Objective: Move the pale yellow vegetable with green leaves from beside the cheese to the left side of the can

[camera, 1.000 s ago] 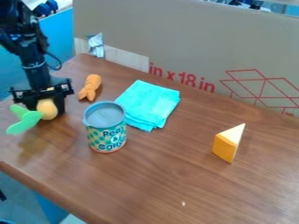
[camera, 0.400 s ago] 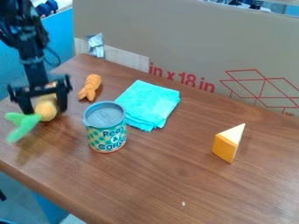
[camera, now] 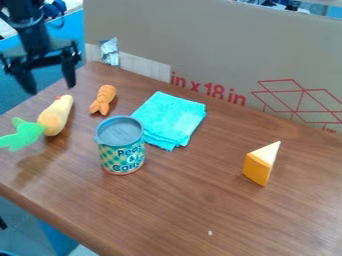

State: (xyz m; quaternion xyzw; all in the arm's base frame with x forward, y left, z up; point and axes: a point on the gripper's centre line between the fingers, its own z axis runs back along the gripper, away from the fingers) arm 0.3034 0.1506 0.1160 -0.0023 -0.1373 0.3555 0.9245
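Toward the near side of the wood-brown table [camera: 167, 210]: a small white speck [camera: 210, 233] on the bare wood.
Yellow wedge [camera: 257, 169]: well apart from the other things, off to the right of the view, standing with its pale face slanting up.
Printed can [camera: 121, 152]: upright, grey top upward, between the yellow toy and the wedge.
Yellow toy with green leaves [camera: 56, 116]: lying on its side on the table near the left of the view, leaves toward the camera, narrow reddish tip pointing away; it touches neither the can nor the orange toy.
Turquoise cloth [camera: 170, 117]: folded flat, just behind the can.
Orange toy [camera: 103, 97]: lying beyond the can, between the yellow toy and the cloth.
Black gripper [camera: 51, 89]: hanging at the upper left, fingers spread, nothing between them; the yellow toy lies below and on the camera's side of the fingers, its narrow tip nearest one fingertip.
How far along: the yellow toy rests on the wood, ungripped, so letting go looks complete; what is left, if anything, cannot be told.
Cardboard panel [camera: 214, 45]: upright behind the table, red marks across it.
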